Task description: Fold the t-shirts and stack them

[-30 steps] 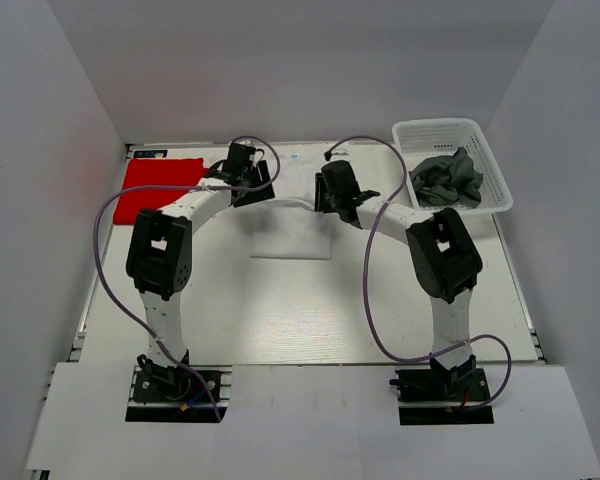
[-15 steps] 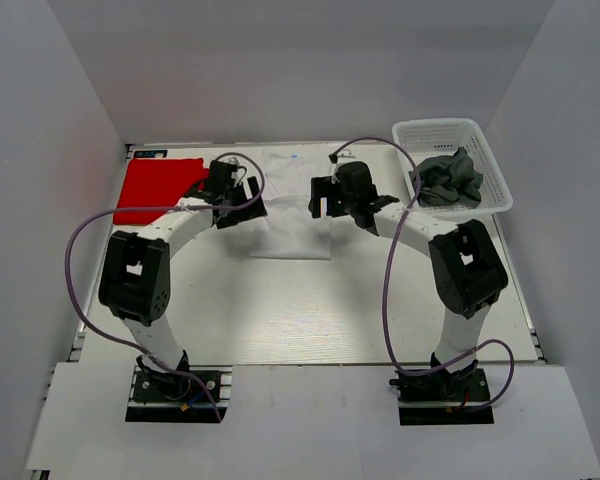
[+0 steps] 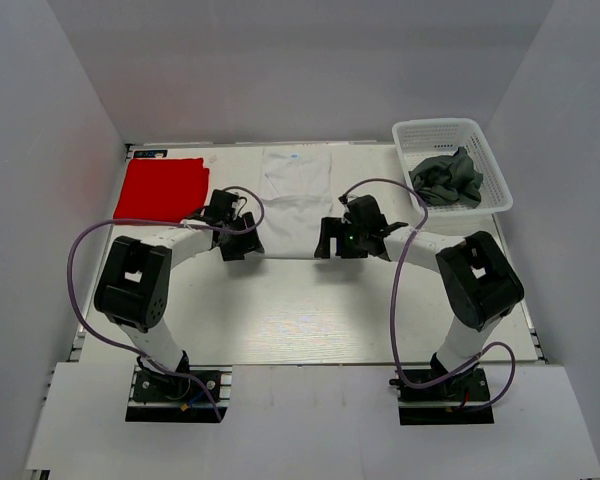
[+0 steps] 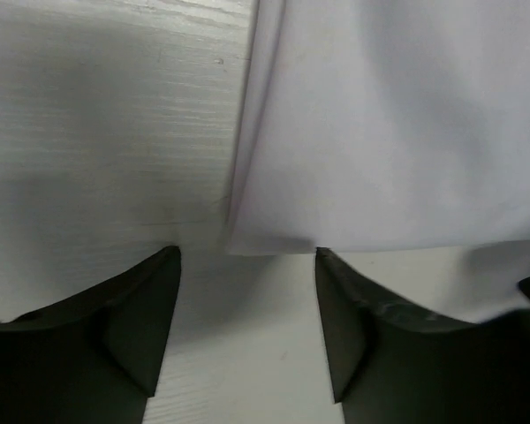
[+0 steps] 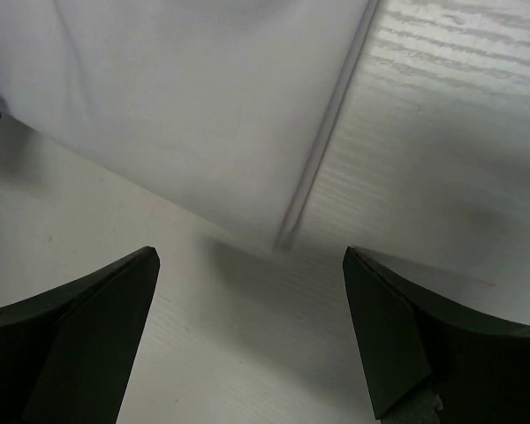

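Top external view lays out the table (image 3: pixel 280 320) with the white t-shirt (image 3: pixel 295 195) partly folded into a narrow strip at its far middle. The red t-shirt (image 3: pixel 162 188) lies as a neat rectangle at the far left, and the dark grey t-shirt (image 3: pixel 445 178) sits crumpled in the basket (image 3: pixel 435 128) at the far right. Both arms reach to the white shirt's near folded edge, one at each corner.

Left wrist view has the left gripper (image 4: pixel 247 253) spread wide, with the shirt's near-left corner just ahead of the gap and not yet between the fingers. Right wrist view shows the right gripper (image 5: pixel 249 256) spread even wider, facing the near-right corner. Neither holds cloth.

The step in hand looks like pinching both corners of the folded edge to fold the shirt away from the bases. To do it well, each gripper should advance until its corner sits well between the fingers. It should then press down to the table and close on every layer. Both should lift and carry evenly, or the fold may skew.
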Robot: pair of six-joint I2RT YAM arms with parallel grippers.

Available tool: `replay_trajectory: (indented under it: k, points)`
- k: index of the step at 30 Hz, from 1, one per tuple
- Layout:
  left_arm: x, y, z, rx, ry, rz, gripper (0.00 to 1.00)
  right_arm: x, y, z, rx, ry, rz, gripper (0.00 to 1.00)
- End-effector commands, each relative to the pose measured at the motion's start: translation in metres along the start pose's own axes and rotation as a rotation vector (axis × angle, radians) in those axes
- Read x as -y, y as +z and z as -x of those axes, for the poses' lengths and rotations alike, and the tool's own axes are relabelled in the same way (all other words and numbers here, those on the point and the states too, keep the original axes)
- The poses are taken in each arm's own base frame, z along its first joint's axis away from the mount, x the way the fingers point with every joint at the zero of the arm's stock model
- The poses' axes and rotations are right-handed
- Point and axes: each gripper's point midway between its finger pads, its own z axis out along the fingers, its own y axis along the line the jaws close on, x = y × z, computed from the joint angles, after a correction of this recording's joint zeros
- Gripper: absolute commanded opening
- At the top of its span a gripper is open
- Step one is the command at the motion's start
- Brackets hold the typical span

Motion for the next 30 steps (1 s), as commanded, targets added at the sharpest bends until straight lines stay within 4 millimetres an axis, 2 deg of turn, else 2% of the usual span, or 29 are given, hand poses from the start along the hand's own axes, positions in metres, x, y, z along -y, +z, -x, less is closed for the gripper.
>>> replay_trajectory:
  k: [1,2,3,4,5,6,7,10,11,12,13,14,16,20,21,23,24,26,27,28,30]
  points:
    - [0.004,0.007,-0.009,-0.019,-0.009,-0.046,0.64,-0.014,0.0,-0.008,-0.038,0.052,0.068,0.9]
    - [0.005,0.008,-0.012,-0.034,-0.011,-0.053,0.62,-0.014,0.001,-0.01,-0.044,0.066,0.067,0.89]
    - [0.003,0.013,-0.014,-0.039,-0.012,-0.049,0.59,-0.01,0.007,-0.015,-0.061,0.077,0.059,0.82]
    - [0.004,0.015,-0.011,-0.038,-0.012,-0.05,0.54,-0.009,0.008,-0.014,-0.059,0.081,0.058,0.79]
    - [0.004,0.015,-0.011,-0.038,-0.012,-0.05,0.44,-0.01,0.01,-0.013,-0.055,0.087,0.057,0.75]
    - [0.002,0.018,-0.014,-0.048,-0.014,-0.044,0.39,-0.008,0.012,-0.015,-0.061,0.097,0.052,0.72]
    - [0.002,0.018,-0.014,-0.048,-0.014,-0.044,0.29,-0.007,0.014,-0.014,-0.054,0.101,0.046,0.63]
    - [0.003,0.02,-0.012,-0.048,-0.014,-0.044,0.19,-0.005,0.017,-0.009,-0.035,0.102,0.037,0.46]
    - [0.004,0.019,-0.007,-0.035,-0.012,-0.042,0.09,-0.001,0.02,-0.007,-0.027,0.105,0.021,0.39]
    - [0.004,0.019,-0.007,-0.034,-0.012,-0.042,0.02,0.001,0.022,-0.007,-0.02,0.102,0.011,0.37]
    - [0.003,0.021,-0.009,-0.042,-0.013,-0.037,0.0,0.004,0.024,-0.002,0.002,0.099,-0.006,0.3]
    - [0.005,0.021,-0.006,-0.035,-0.012,-0.042,0.0,0.01,0.028,-0.003,0.005,0.104,-0.034,0.16]
    - [0.005,0.021,-0.006,-0.034,-0.012,-0.042,0.0,0.017,0.03,0.001,0.035,0.102,-0.065,0.01]
    - [0.008,0.013,-0.007,-0.011,-0.006,-0.067,0.0,0.016,0.022,0.003,0.079,0.082,-0.056,0.0]
    - [0.012,0.01,-0.003,0.001,-0.003,-0.085,0.0,0.011,0.014,0.007,0.109,0.067,-0.037,0.0]
    - [0.016,0.0,-0.005,0.006,0.001,-0.113,0.0,0.013,0.006,0.0,0.117,0.008,-0.024,0.0]
    - [0.022,-0.005,-0.004,0.019,0.012,-0.127,0.0,0.0,-0.007,0.008,0.152,-0.023,0.009,0.0]
    - [0.021,-0.012,-0.018,0.006,0.021,-0.137,0.0,0.002,-0.014,-0.005,0.133,-0.066,-0.004,0.0]
    - [0.026,-0.025,-0.013,0.04,0.028,-0.158,0.0,-0.007,-0.028,0.003,0.17,-0.085,0.014,0.0]
    - [0.029,-0.03,-0.029,-0.001,0.035,-0.189,0.0,-0.001,-0.031,-0.014,0.132,-0.08,-0.009,0.0]
    - [0.033,-0.046,-0.038,-0.017,0.019,-0.224,0.0,-0.014,-0.052,-0.018,0.14,-0.097,0.021,0.0]
